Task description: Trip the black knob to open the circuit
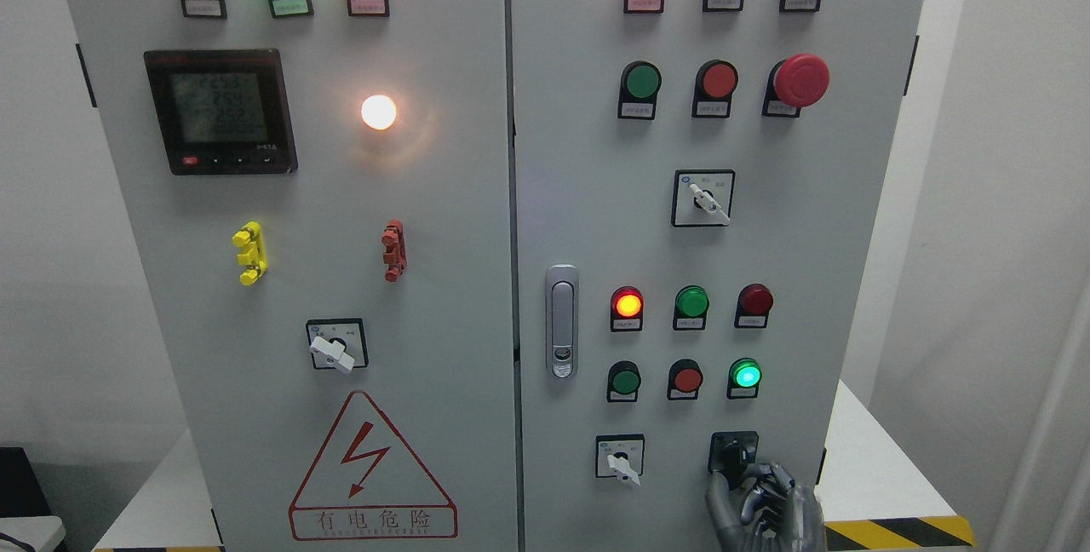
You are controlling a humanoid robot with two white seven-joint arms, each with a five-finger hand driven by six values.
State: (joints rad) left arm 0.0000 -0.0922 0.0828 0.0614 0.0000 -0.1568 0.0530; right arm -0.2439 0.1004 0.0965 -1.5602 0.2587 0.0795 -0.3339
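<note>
Where the grey metal right hand (764, 505) rises at the grey cabinet's (579, 220) lower right, its curled fingers (754, 477) touch the black rotary knob (732, 452) just above them. 1 white selector switch (621, 458) sits left of the fingers. Whether they grip the knob cannot be told.

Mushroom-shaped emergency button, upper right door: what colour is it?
Red emergency button, seen in the head view.

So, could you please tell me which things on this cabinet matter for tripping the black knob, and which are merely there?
Belongs to the job:
- black knob, bottom right of the right door
- right robot hand, fingers at the knob

Merely there:
- red mushroom button
- white selector switch
- door latch
- meter display
- warning triangle
</note>
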